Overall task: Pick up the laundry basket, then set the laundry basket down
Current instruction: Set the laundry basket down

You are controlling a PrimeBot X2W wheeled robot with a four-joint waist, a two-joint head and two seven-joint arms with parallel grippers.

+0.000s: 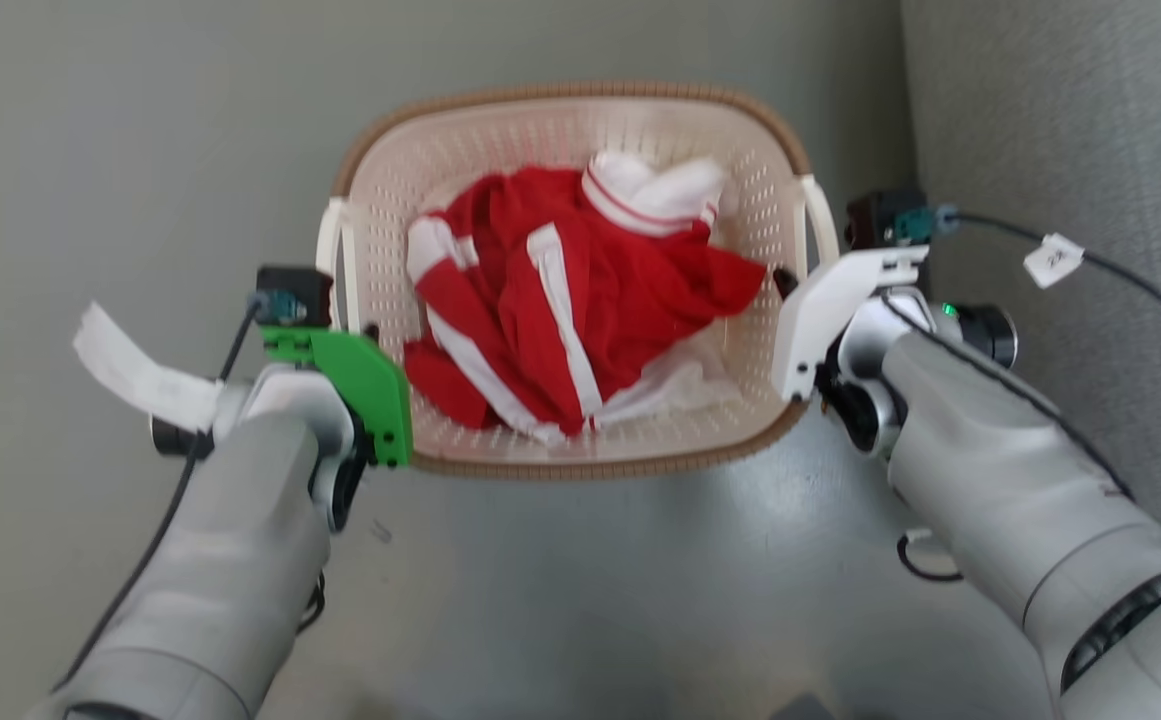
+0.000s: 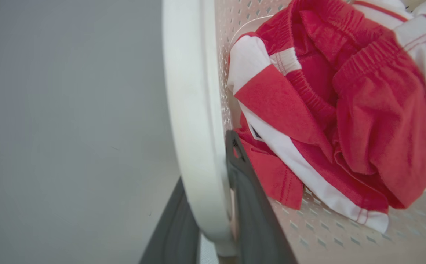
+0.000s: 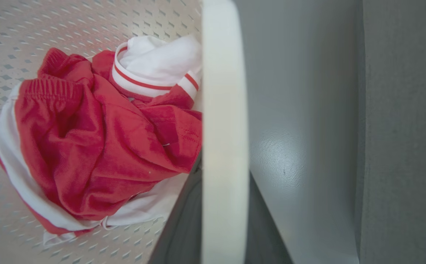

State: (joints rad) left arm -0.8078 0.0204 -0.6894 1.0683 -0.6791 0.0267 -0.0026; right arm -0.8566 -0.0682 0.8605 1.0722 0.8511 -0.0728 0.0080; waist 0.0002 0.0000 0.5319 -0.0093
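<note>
The laundry basket (image 1: 500,135) lies directly in front of me, between my two arms. Its long axis runs from left to right, so each short end with its white handle points to one hand. My left hand (image 1: 345,340) is at the left handle (image 2: 194,110). In the left wrist view its two dark fingers (image 2: 249,205) stand one outside the handle and one inside the basket wall, pressed on the handle, so this hand is pinching it. My right hand (image 1: 802,300) is at the right handle (image 3: 224,128) in the same way. There the dark fingers (image 3: 183,220) are on both sides of the white bar and close against it, so I judge that this hand also is pinching its handle. Both hands are equally near, and neither needs to reach further. Inside the basket there is a heap of red and white clothes (image 1: 580,290), a little more to the left and the near side, so I think the weight is not fully even. The basket is over a plain grey floor (image 1: 140,120). I cannot tell if its bottom is touching the floor or is already a little above it, because the head view is somewhat blurred. A grey sofa (image 1: 1060,120) stands just beside the right end, very near to my right arm. The coming move, I believe, depends on both hands going together and at the same level, so that the basket stays flat and the clothes do not slide. I should also watch the sofa side.
</note>
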